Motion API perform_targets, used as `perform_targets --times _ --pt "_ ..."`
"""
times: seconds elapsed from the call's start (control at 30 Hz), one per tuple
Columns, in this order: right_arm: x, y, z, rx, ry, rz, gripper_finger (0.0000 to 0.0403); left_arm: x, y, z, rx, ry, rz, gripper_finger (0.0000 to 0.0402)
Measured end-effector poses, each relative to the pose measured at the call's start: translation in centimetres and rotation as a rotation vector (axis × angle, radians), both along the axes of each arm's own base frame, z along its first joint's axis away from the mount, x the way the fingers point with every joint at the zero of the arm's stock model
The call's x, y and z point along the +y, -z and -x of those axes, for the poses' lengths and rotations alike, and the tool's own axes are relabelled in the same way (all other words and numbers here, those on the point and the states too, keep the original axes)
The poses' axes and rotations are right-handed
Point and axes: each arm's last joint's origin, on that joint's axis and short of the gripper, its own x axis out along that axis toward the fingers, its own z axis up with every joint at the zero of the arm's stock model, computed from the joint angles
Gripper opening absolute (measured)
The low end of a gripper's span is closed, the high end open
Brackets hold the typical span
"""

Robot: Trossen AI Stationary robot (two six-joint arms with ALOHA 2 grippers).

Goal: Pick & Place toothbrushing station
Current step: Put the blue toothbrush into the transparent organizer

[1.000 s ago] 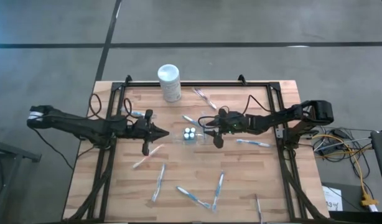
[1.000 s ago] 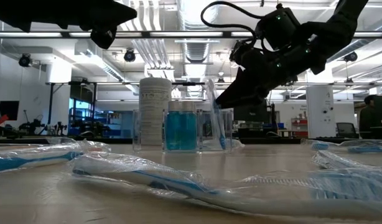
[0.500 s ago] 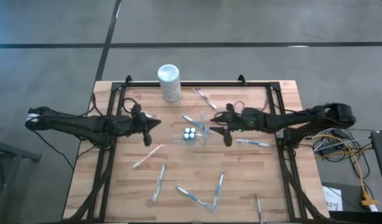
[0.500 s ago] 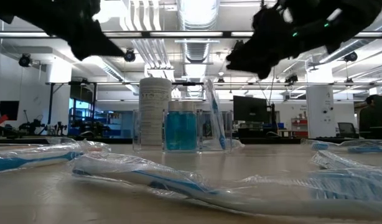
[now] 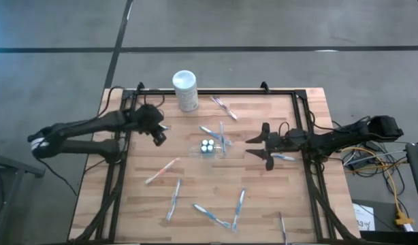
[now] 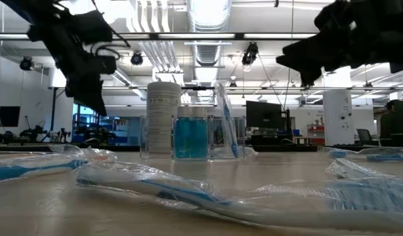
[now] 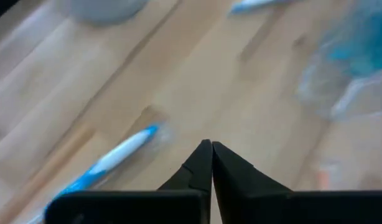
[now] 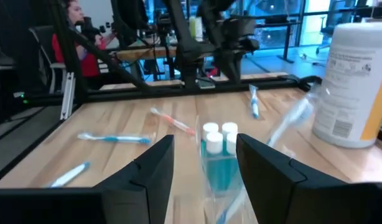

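Note:
The toothbrushing station (image 5: pixel 207 145), a clear holder with blue bottles under white caps (image 8: pixel 216 138), stands on its base at mid-table. A wrapped toothbrush (image 6: pixel 226 118) leans upright inside it. My right gripper (image 5: pixel 253 146) hangs open to the station's right, pointing level at it and clear of it; its fingers (image 8: pixel 155 163) frame the station from a distance. My left gripper (image 5: pixel 159 138) is shut and empty, tipped down over bare wood left of the station, near a blue toothbrush (image 7: pixel 116 158). The white canister (image 5: pixel 185 90) stands at the far edge.
Wrapped toothbrushes lie scattered on the wood: near the front (image 5: pixel 212 214), left of centre (image 5: pixel 161 170), at the far side (image 5: pixel 222 105) and under my right arm (image 5: pixel 280 156). Black frame rails (image 5: pixel 301 129) run along the table's sides. A person (image 8: pixel 73 25) sits beyond the table.
My right gripper has drawn back from the station toward the table's right edge, rising a little. My left gripper has pulled back toward the table's left and far side, tipped downward and stayed shut. The station and its toothbrush have kept still.

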Motion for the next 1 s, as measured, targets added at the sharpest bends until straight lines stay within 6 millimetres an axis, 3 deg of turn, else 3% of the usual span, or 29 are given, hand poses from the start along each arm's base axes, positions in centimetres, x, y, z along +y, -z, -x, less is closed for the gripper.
perform_targets --times 0.17,0.4,0.6,0.77,1.0 --pt "0.0 0.7 0.4 0.023 0.000 0.002 0.0166 2.4 -0.4 -0.2 0.199 0.063 0.046 0.0050" --pt "-0.1 0.8 0.5 0.025 0.002 0.028 0.0166 4.6 -1.5 -3.7 0.403 0.328 0.013 0.0094" --pt "-0.1 0.9 0.5 0.026 0.002 0.020 0.0166 6.3 0.0 -5.6 0.580 0.605 -0.068 0.0106" --pt "-0.1 1.3 0.7 0.040 0.003 0.007 0.0166 7.3 1.9 -5.3 0.655 0.639 -0.015 0.0119" --pt "-0.1 1.8 1.0 0.057 0.000 0.029 0.0166 7.9 2.6 -3.8 0.682 0.590 0.015 0.0167"
